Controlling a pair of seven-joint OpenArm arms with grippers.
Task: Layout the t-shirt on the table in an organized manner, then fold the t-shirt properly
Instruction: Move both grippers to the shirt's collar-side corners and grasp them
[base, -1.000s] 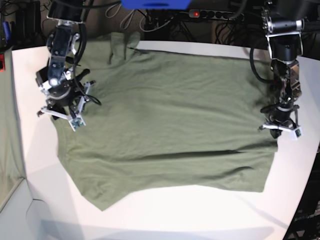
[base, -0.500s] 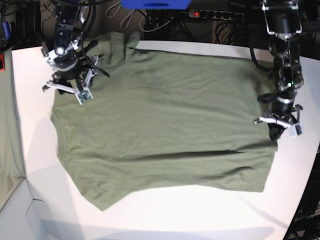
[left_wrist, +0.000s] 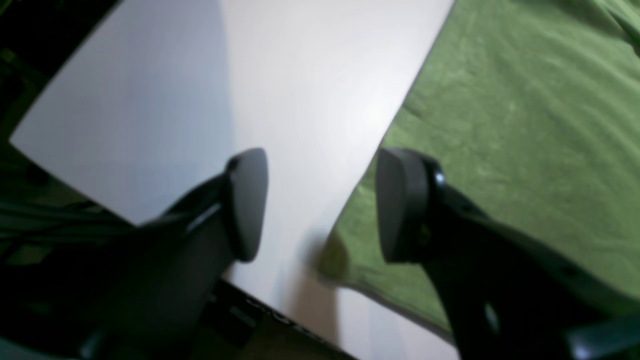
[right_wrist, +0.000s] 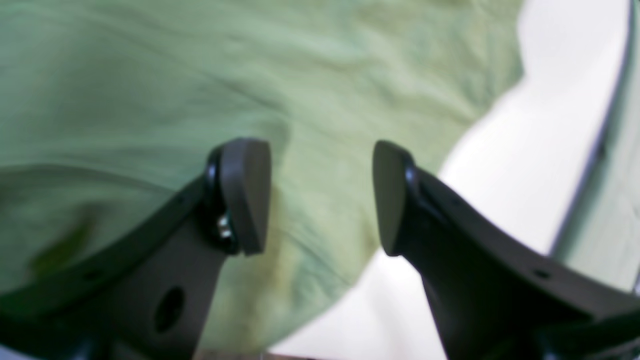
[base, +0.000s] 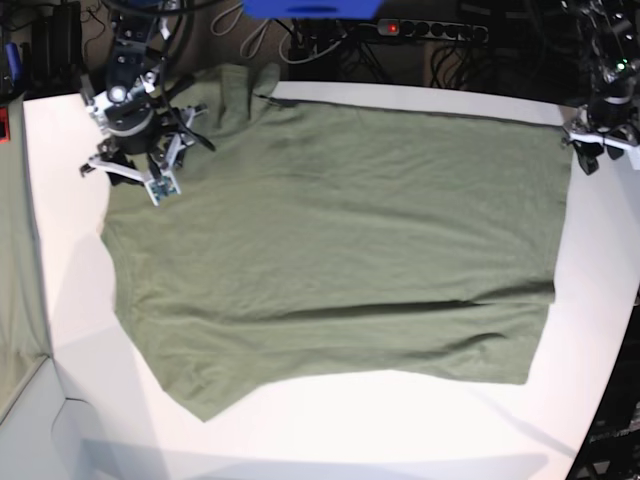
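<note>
Plain olive-green short-sleeved cotton t-shirt (base: 340, 250) lies spread flat on the large white smooth counter (base: 420, 420), covering most of its middle and reaching from near the far edge toward the near edge, with bare white surface showing along the near edge and at both side edges. One long shallow crease runs across the cloth in its near half; the near hem slants, dropping lowest toward the near left corner of the base view. A bunched fold of the same green fabric sits at the far edge, up near the far left corner in that view. Right tool (base: 135, 175) hangs over the shirt's far corner on that side, close to the bunched fold; in its wrist view the two dark fingers (right_wrist: 245, 195) stand parted with green cloth visible in the gap below and nothing pinched between them. Left tool (base: 600, 140) sits at the opposite far corner of the counter, just at the shirt's side edge; its wrist view shows the fingers (left_wrist: 400, 205) spread apart, one over bare white counter and the other over the cloth, the shirt's edge running between them, nothing clamped. Both wrist views are soft and blurred. Beyond the far edge of the counter lie dark cables (base: 330, 45) and a power strip (base: 430, 30) with a red light.
</note>
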